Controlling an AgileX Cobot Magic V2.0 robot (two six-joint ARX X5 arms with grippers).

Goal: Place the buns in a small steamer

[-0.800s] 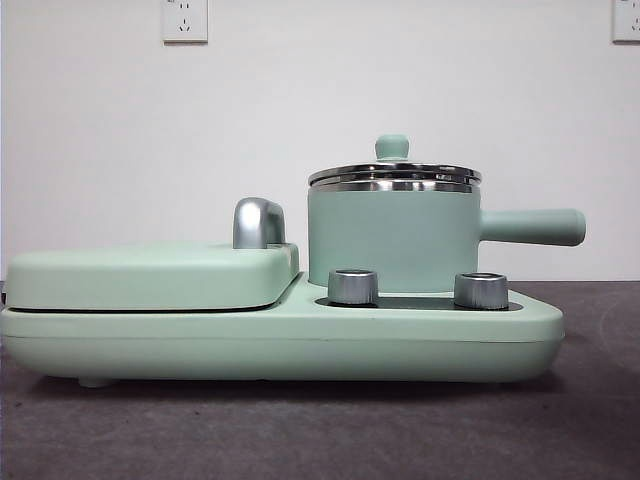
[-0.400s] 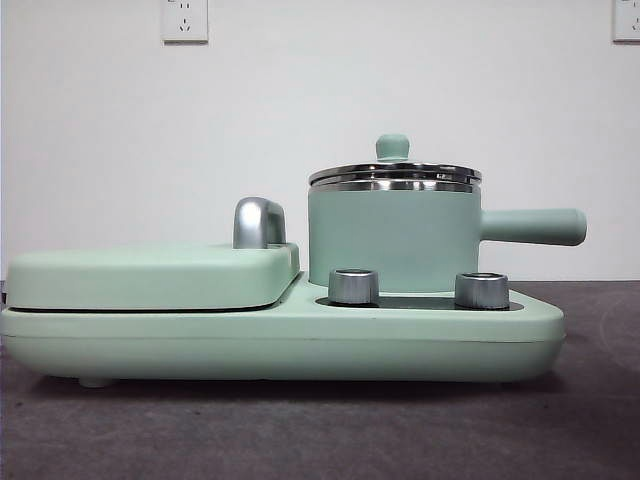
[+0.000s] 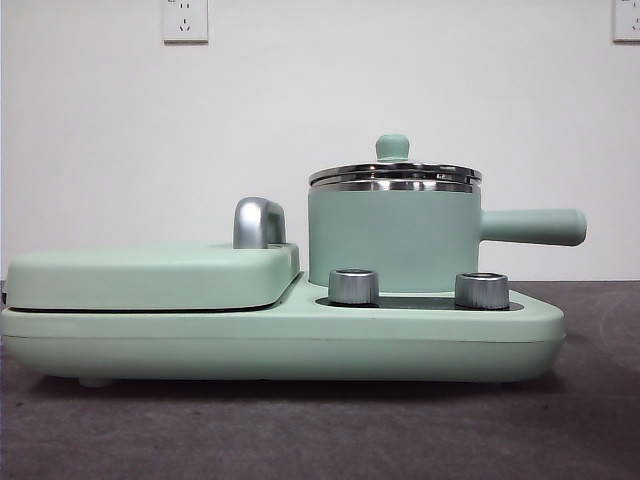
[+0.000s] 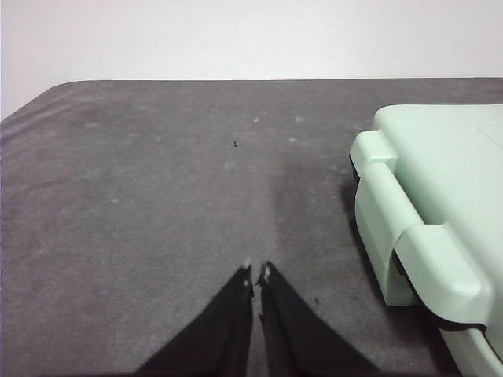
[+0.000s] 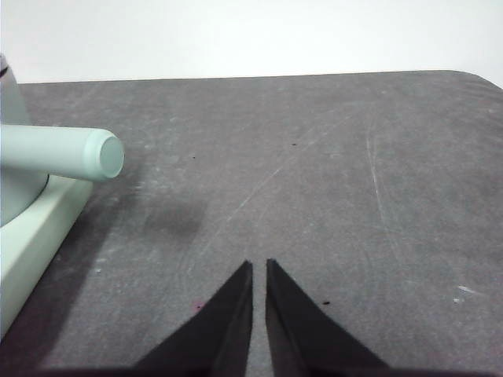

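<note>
Seemingly well apart: small steamer [image 3: 393,238], fingers [image 5: 259,267].

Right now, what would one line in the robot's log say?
steamer: lid on | buns: not in view | left claw: shut, empty, beside griddle | right claw: shut, empty, near steamer handle

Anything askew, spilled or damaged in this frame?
Nothing stands out. The small steamer sits upright on the cooker base, its lid level and closed. No buns are in view; both tools rest over bare table.

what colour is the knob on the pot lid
Mint green, matching the pot; the knob tops a steel-rimmed lid. Clearest in the front view.
</note>
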